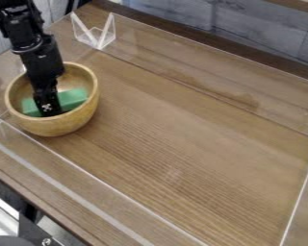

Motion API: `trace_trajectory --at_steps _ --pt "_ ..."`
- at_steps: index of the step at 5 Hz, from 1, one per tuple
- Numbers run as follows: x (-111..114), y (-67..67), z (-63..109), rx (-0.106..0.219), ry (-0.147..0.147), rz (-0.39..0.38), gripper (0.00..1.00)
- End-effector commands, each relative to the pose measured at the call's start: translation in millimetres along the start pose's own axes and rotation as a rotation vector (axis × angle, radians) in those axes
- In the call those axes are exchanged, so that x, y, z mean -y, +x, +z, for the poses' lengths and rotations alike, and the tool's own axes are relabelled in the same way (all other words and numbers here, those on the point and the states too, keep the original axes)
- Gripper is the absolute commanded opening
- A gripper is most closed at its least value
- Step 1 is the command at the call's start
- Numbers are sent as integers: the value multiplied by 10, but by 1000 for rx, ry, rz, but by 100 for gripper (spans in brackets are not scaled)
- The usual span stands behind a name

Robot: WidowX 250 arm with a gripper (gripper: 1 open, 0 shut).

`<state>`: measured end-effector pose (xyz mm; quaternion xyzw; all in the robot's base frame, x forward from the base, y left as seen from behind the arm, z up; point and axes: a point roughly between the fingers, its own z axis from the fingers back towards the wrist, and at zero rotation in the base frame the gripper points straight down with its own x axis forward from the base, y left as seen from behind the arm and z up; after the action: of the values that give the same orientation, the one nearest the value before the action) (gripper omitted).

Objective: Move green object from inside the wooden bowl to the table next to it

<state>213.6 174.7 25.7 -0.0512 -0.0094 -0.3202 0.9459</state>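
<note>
Green block (72, 99) in wooden bowl (86, 116), pincer (46, 108) reaching in over it at the block's 9 o'clock end. Can't tell if pincer's clenched or released. Bowl on desk (195, 135), toward 9-10 o'clock.

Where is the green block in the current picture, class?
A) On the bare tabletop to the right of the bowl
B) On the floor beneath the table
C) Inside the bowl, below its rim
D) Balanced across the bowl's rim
C: the green block sits within the walls of the wooden bowl, with the gripper reaching down into the bowl beside it.
</note>
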Motion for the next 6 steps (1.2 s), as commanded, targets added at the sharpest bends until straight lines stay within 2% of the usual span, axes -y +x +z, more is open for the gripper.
trace_trajectory --at_steps 1,2,3,4,5,6 --pt "-92 29 276 28 35 63 0" --pt "-171 23 449 49 42 141 0" --pt "-251 40 749 85 71 232 0" --pt "-259 132 948 124 90 338 0" --pt "-247 193 1022 148 97 420 0" --pt "-235 246 1033 163 96 410 0"
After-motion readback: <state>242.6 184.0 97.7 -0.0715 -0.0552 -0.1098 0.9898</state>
